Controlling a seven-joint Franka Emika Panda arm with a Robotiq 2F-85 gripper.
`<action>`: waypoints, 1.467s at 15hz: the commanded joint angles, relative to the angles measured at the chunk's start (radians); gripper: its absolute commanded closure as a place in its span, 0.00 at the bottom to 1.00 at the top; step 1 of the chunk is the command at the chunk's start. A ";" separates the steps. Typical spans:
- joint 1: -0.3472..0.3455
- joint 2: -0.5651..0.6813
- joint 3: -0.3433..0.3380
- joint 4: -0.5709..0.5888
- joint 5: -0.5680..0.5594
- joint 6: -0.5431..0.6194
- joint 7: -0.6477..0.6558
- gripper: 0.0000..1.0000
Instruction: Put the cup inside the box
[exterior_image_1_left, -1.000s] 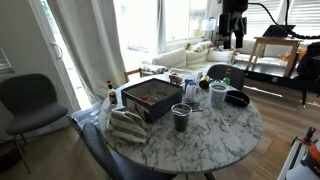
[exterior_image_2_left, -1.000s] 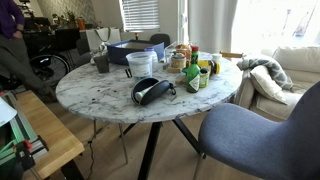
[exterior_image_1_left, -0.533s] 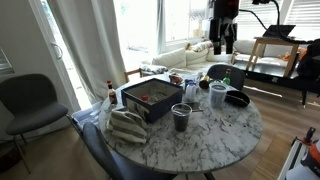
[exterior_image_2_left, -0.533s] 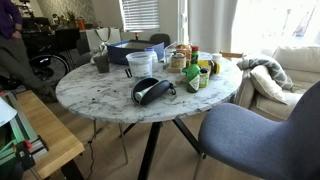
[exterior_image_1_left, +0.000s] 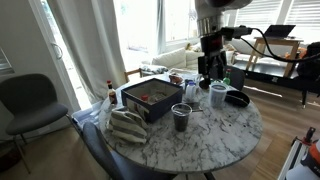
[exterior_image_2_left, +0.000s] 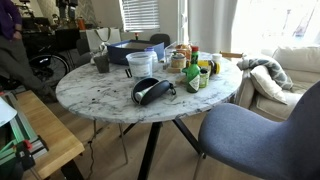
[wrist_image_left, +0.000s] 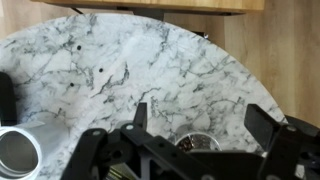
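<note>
- The black Robotiq gripper (exterior_image_1_left: 207, 76) hangs above the far side of the round white marble table (exterior_image_1_left: 225, 135), clear of everything on it.
- In the wrist view its jaws stand spread wide with nothing between them; the fingers (wrist_image_left: 140, 118) frame bare marble.
- The dark, see-through plastic cup (exterior_image_1_left: 181, 117) stands upright on the table, just beside the dark blue open box (exterior_image_1_left: 160, 108) and not in it.
- The cup lies below the jaws, nearer the table's front edge; in the wrist view its dark rim (wrist_image_left: 200, 143) shows low between the fingers.
- A white round tub (exterior_image_1_left: 218, 95) stands near the cup.
</note>
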 joint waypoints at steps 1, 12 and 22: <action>0.006 0.012 -0.012 -0.012 -0.006 -0.001 0.001 0.00; -0.014 0.166 -0.074 -0.093 0.026 0.450 -0.075 0.00; -0.002 0.230 -0.075 -0.086 0.075 0.584 -0.100 0.00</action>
